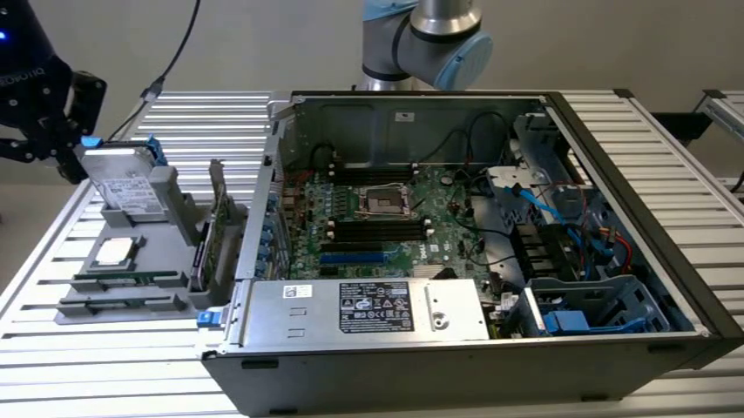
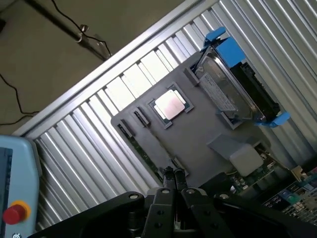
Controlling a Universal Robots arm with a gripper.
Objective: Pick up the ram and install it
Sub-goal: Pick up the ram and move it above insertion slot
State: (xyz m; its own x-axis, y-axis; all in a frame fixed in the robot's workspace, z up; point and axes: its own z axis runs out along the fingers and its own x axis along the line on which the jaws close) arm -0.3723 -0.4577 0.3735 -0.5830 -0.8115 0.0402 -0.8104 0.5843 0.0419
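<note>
The ram (image 1: pixel 131 280) lies in the gray holder (image 1: pixel 174 205) by the table (image 1: pixel 70 348) edge at the exterior view's left, beside the open computer case (image 1: pixel 465 379)

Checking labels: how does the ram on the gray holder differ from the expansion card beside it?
The ram is a low, narrow stick; the expansion card stands much taller. The ram lies crosswise in the exterior view, while the expansion card runs front to back. Both are green circuit boards.
</note>
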